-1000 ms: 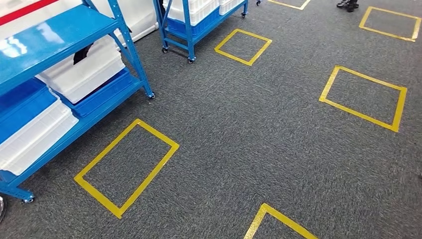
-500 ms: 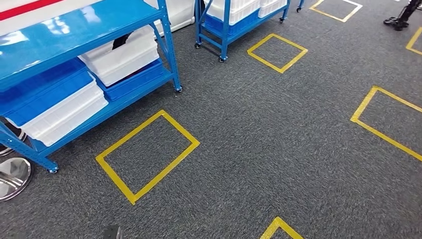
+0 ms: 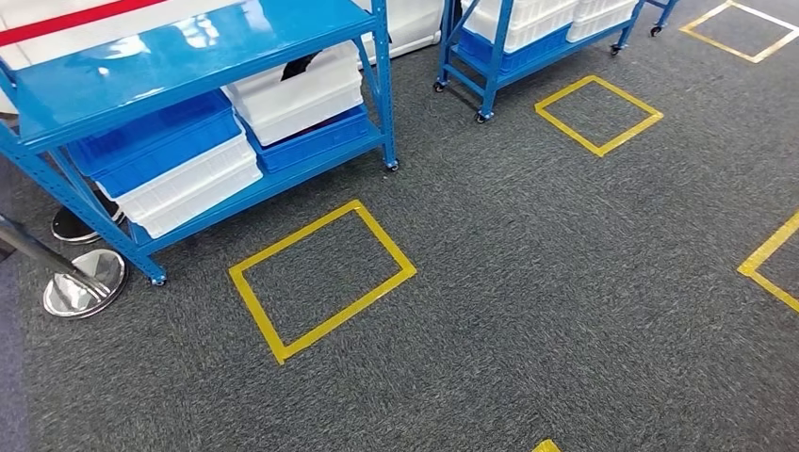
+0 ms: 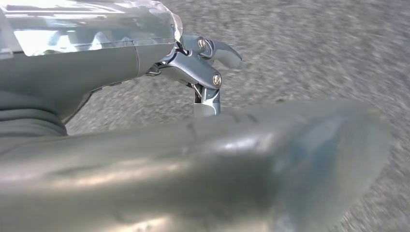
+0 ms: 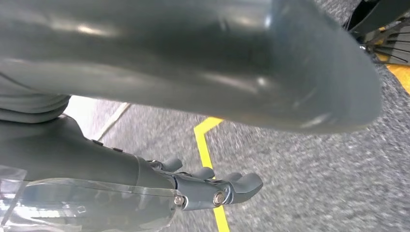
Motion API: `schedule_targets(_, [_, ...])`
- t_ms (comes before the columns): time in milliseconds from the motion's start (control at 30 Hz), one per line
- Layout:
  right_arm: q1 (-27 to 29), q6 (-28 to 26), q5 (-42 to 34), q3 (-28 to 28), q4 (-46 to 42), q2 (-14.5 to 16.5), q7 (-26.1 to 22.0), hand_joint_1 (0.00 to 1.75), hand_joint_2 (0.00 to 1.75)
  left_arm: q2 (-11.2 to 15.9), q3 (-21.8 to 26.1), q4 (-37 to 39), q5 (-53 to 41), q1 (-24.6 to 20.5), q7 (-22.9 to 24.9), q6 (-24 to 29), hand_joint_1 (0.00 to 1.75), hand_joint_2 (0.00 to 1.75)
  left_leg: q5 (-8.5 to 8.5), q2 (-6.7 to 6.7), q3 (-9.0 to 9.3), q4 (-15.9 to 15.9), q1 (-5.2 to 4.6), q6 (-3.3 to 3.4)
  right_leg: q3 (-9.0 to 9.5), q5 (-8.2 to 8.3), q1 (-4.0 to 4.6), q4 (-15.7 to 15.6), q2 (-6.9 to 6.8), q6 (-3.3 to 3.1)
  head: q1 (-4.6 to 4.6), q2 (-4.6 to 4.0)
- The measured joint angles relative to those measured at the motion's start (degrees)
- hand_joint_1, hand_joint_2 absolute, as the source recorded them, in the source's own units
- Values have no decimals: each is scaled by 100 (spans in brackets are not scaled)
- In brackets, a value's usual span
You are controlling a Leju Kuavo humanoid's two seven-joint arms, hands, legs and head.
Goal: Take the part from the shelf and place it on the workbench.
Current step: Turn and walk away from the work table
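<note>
A blue wheeled shelf [image 3: 188, 56] stands at the upper left of the head view. Its lower level carries white bins [image 3: 301, 99] and a blue bin [image 3: 155, 141]. A dark object [image 3: 300, 66] pokes out of the upper white bin; I cannot tell what it is. My left hand [image 4: 208, 63] hangs over grey carpet, its fingers apart with nothing in them. In the right wrist view my right hand [image 5: 212, 186] likewise hangs above the carpet, its fingers stretched out and empty.
A second blue shelf [image 3: 490, 56] with white bins stands further back. Yellow tape rectangles [image 3: 320, 278] mark the grey carpet, another one [image 3: 598, 113] beyond. A chrome stanchion base [image 3: 85, 282] sits by the near shelf's left leg.
The whole picture has shifted right, so the camera has turned left. The near shelf now shows more fully, and the stanchion base has come into sight.
</note>
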Motion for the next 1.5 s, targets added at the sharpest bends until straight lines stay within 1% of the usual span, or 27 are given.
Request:
schedule_targets(67, [-10, 3, 58, 0, 0, 7, 26, 0, 0, -8, 15, 2, 68, 31, -18, 45, 0, 0, 416, 110, 304, -624, 2, 13, 64, -48, 5, 1, -130, 27, 0, 1])
schedule_targets(133, [-9, 7, 96, 0, 1, 14, 47, 0, 0, -18, 29, 2, 128, 33, -158, 49, 0, 0, 695, 353, 672, -1352, -44, 76, 124, -102, 28, 6, -248, 81, 1, 1])
schedule_targets(200, [-21, 6, 112, 0, 1, 18, 47, 0, 0, -23, 32, 2, 153, 27, -317, 12, 87, 0, 700, 450, 758, -1568, -96, 151, 150, -133, 55, 10, -358, 138, 1, 1])
schedule_targets(267, [-67, 5, 120, 1, -1, 22, 42, 0, 0, -27, 32, 3, 150, 42, -437, -36, 175, 0, 713, 334, 758, -1611, -87, 215, 185, -162, 56, 4, -423, 193, 1, 0])
schedule_targets(333, [-88, 5, 123, 2, -2, 26, 27, 0, 0, -38, 32, 4, 140, 47, -584, -109, 175, 0, 742, 215, 798, -1673, -51, 282, 121, -324, 35, 203, -196, 245, 1, 1])
schedule_targets(400, [-70, 5, 123, 1, -2, 24, 11, 0, 0, -46, 32, 4, 132, 23, -748, -183, 175, 0, 758, 83, 814, -1701, -38, 327, -216, -668, 10, 876, 133, 271, 2, 1])
schedule_targets(467, [-49, 5, 122, 0, -2, 20, 4, 0, 0, -46, 32, 4, 129, 1, -830, -211, 175, 0, 752, -71, 817, -1695, -43, 341, -604, -862, 2, 1553, 235, 280, 2, 1])
schedule_targets(500, [-43, 6, 122, 0, -2, 18, 1, 0, 0, -47, 32, 4, 129, 1, -843, -215, 175, 0, 745, -153, 827, -1690, -43, 340, -680, -784, 0, 1622, 244, 282, 2, 1])
schedule_targets(533, [-39, 7, 121, 1, -2, 18, -2, 0, 0, -49, 32, 4, 129, 2, -851, -217, 175, 0, 735, -234, 844, -1683, -41, 333, -650, -595, -6, 1467, 258, 280, 2, 1])
schedule_targets(567, [-35, 7, 121, 1, -2, 17, -3, 0, 0, -54, 32, 4, 128, 4, -855, -219, 175, 0, 720, -312, 861, -1671, -37, 317, -529, -332, -18, 1120, 307, 277, 2, 1])
schedule_targets(633, [-21, 9, 116, -1, -1, 16, -5, 0, 0, -65, 32, 4, 127, 0, -849, -209, 175, 0, 684, -455, 857, -1627, -40, 267, -264, 18, -47, 424, 542, 266, 2, 1])
schedule_targets(700, [-14, 13, 106, -3, 2, 16, -2, 0, 0, -70, 31, 4, 125, -8, -808, -175, 175, 0, 672, -571, 813, -1594, -41, 203, -171, 58, -51, 162, 682, 240, 1, 1])
schedule_targets(767, [-29, 20, 97, -7, 2, 15, 13, 0, 0, -81, 29, 5, 121, 0, -715, -56, 175, 0, 675, -663, 781, -1598, -27, 133, -159, 58, -46, 130, 585, 178, 1, 1])
schedule_targets(833, [-30, 37, 90, -11, 2, 11, 32, 0, 0, -130, 29, 8, 120, 2, -612, 135, 175, 0, 547, -478, 696, -1415, -33, 72, -129, 64, -53, 92, 448, 95, 0, 1])
schedule_targets(900, [-2, 52, 87, -21, 2, 3, 41, 0, 0, -186, 29, 10, 122, -23, -539, 282, 175, 0, 207, -148, 408, -785, -38, 26, -107, 53, -39, 69, 287, 35, -1, 1])
schedule_targets(967, [20, 60, 86, -41, 2, -14, 39, 0, 0, -221, 29, 16, 127, -42, -498, 357, 175, 0, -81, -27, 58, -65, -20, -2, -100, 35, -13, 71, 122, 7, -1, 0])
schedule_targets(1000, [21, 64, 88, -50, 2, -25, 33, 0, 0, -237, 30, 21, 129, -41, -488, 383, 175, 0, -85, -7, -9, 74, -14, -6, -93, 25, -4, 72, 48, 3, -1, 1])
schedule_targets(1033, [18, 71, 92, -56, 2, -32, 25, 0, 0, -250, 31, 26, 131, -36, -486, 398, 175, 0, 27, 12, 44, -26, -10, 0, -79, 14, 3, 73, -17, 4, -1, 1])
schedule_targets(1067, [14, 78, 97, -58, 2, -37, 16, 0, 0, -259, 31, 31, 131, -33, -489, 410, 175, 0, 222, 53, 209, -344, -12, 19, -56, 1, 11, 73, -79, 11, -1, 1])
schedule_targets(1133, [13, 93, 104, -61, 2, -40, 0, 0, 0, -266, 32, 35, 131, -43, -501, 422, 175, 0, 561, 311, 630, -1166, -62, 109, -6, -34, 33, 76, -193, 40, -1, 1])
schedule_targets(1200, [14, 99, 105, -64, 2, -44, -12, 0, 0, -267, 32, 35, 136, -64, -513, 425, 175, 0, 651, 492, 814, -1560, -128, 195, 22, -59, 48, 77, -298, 92, 0, 1])
schedule_targets(1233, [6, 99, 105, -66, 2, -46, -17, 0, 0, -267, 32, 36, 139, -65, -515, 425, 175, 0, 642, 470, 810, -1583, -149, 221, 35, -64, 52, 69, -354, 119, -1, 1])
schedule_targets(1267, [-9, 99, 105, -68, 1, -50, -22, 0, 0, -268, 32, 37, 141, -60, -518, 426, 170, 0, 663, 397, 821, -1612, -138, 247, 53, -70, 57, 53, -414, 148, 0, 1])
schedule_targets(1333, [-25, 99, 106, -70, -3, -59, -31, 0, 0, -280, 34, 39, 143, -45, -519, 427, 82, 0, 723, 273, 872, -1710, -99, 303, 63, -171, 47, 139, -300, 198, 4, 1])
schedule_targets(1400, [-8, 100, 109, -72, -5, -68, -35, 0, 0, -295, 35, 42, 148, -55, -513, 439, 0, 0, 777, 151, 899, -1779, -62, 345, -144, -491, 18, 652, 42, 229, 12, 1])
schedule_targets(1467, [16, 100, 117, -77, -4, -78, -25, 0, 0, -301, 37, 42, 152, -70, -478, 461, 0, 0, 788, 9, 887, -1774, -53, 360, -515, -814, 0, 1398, 229, 255, 15, 1])
schedule_targets(1500, [22, 100, 122, -79, -4, -84, -14, 0, 0, -303, 38, 42, 152, -70, -450, 472, 0, 0, 786, -63, 886, -1764, -50, 356, -634, -849, -8, 1613, 248, 271, 15, 1])
